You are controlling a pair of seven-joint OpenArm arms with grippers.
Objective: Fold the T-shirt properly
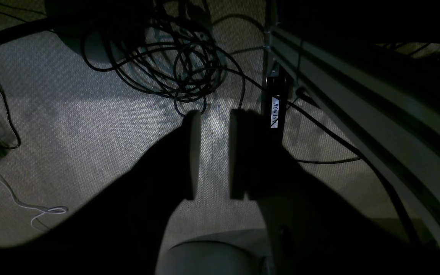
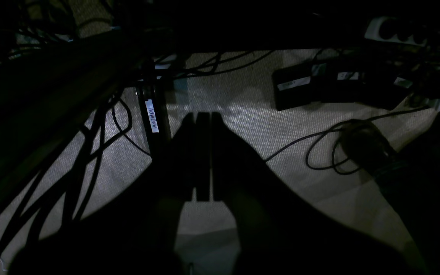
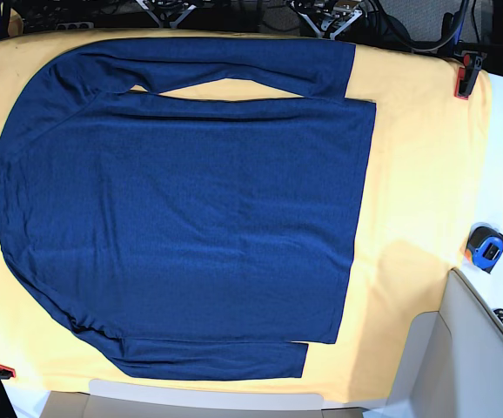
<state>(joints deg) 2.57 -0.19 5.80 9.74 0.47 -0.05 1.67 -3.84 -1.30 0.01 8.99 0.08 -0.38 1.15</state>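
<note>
The T-shirt [image 3: 182, 218] lies spread flat and unfolded on the yellow cloth [image 3: 417, 192] covering the table; every fold is left to do. Its navy knit looks soft and matte. Away from the T-shirt, the left hand [image 1: 214, 152] hangs part-open and empty, the right hand [image 2: 203, 152] closed and empty.

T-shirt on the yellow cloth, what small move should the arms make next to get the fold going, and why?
Probably bring one arm up over the table toward a sleeve. The T-shirt lies flat and unfolded on the yellow cloth, both sleeves spread out, and both arms' ends show at the top edge of the base view. Both wrist cameras see only carpet and cables below the table, with the left gripper open and empty and the right gripper shut.
</note>
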